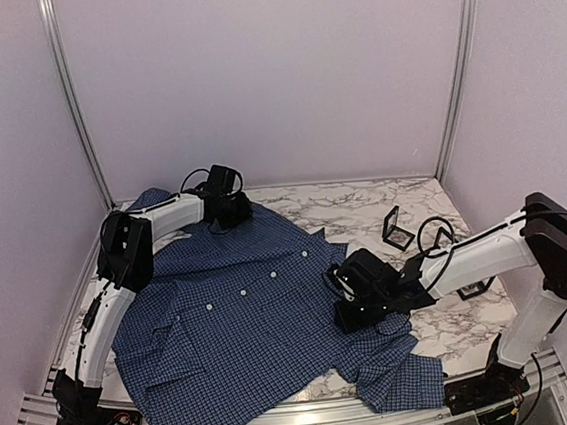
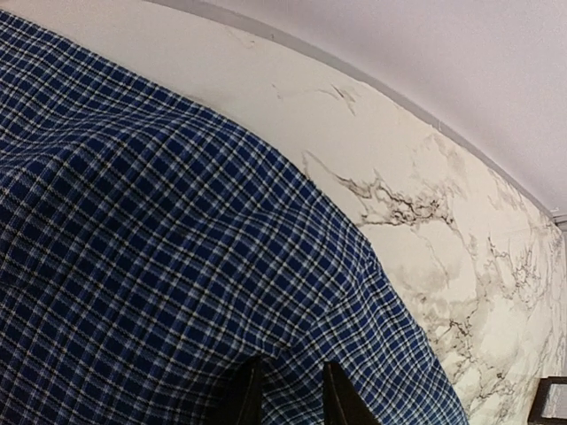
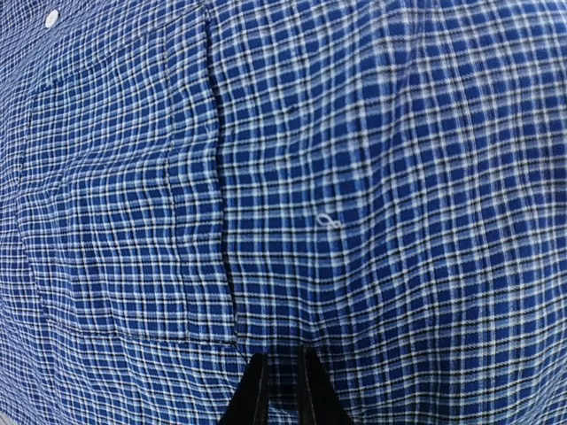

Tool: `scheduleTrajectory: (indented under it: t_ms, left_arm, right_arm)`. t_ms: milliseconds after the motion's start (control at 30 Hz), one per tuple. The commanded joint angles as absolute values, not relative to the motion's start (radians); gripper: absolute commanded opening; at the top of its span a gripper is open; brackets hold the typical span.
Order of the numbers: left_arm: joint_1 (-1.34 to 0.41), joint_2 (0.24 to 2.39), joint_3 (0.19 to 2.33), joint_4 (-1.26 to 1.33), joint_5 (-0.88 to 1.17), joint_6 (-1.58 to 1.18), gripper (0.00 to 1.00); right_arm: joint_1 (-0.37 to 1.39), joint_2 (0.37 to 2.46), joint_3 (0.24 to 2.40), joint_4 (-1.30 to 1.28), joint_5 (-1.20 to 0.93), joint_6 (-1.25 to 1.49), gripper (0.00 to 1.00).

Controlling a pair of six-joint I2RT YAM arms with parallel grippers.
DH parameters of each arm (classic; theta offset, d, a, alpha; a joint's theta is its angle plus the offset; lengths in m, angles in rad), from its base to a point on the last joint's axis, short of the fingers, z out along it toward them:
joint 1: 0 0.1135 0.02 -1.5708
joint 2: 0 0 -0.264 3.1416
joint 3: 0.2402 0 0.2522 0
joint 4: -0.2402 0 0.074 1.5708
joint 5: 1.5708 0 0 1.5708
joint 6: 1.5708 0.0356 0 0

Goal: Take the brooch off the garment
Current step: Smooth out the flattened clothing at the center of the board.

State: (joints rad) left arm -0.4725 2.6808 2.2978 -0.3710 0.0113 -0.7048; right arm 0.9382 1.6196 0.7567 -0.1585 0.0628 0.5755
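We start with the marble desk (image 1: 363, 200), which carries the shirt (image 1: 243, 317) spread flat and front up, placket and white buttons (image 1: 243, 294) showing. We judge it lies that way so the front can be searched and worked on.

The left arm (image 1: 104, 330) reaches to the far left edge of the shirt, and the right arm (image 1: 478, 249) bends low over the right side, near the chest pocket (image 3: 115, 221). Working at two well-separated spots looks to us like one arm bracing the cloth while the other works.

The left fingers (image 2: 251, 397) stand nearly together with checked cloth between them. The fabric swells up toward them, so we take it they pinch a fold of the shirt. The right fingers (image 3: 259, 394) are close together too, with cloth in the narrow gap and creases running toward them: again a pinch on the shirt, we judge.

A small black frame (image 1: 398, 229) stands on the bare desk beyond the right arm.

The brooch sits under the right arm's head. It shows there as a small pale loop.
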Motion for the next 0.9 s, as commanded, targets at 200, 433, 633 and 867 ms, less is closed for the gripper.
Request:
scheduleTrajectory:
  t_ms: [200,433,633,867]
  left_arm:
    - [-0.413,2.837,2.398,-0.232,0.203,-0.816,0.27]
    - [-0.409,2.886,2.463,-0.089,0.285,-0.858,0.36]
    - [-0.407,2.792,2.462,-0.080,0.294,-0.788,0.49]
    - [-0.398,2.632,2.364,-0.106,0.307,-0.750,0.56]
  right_arm:
    - [0.948,1.580,0.719,-0.210,0.015,0.589,0.13]
    - [0.948,1.583,0.724,-0.218,0.011,0.592,0.13]
    - [0.948,1.570,0.745,-0.236,0.025,0.596,0.13]
    - [0.937,1.525,0.777,-0.255,0.055,0.605,0.14]
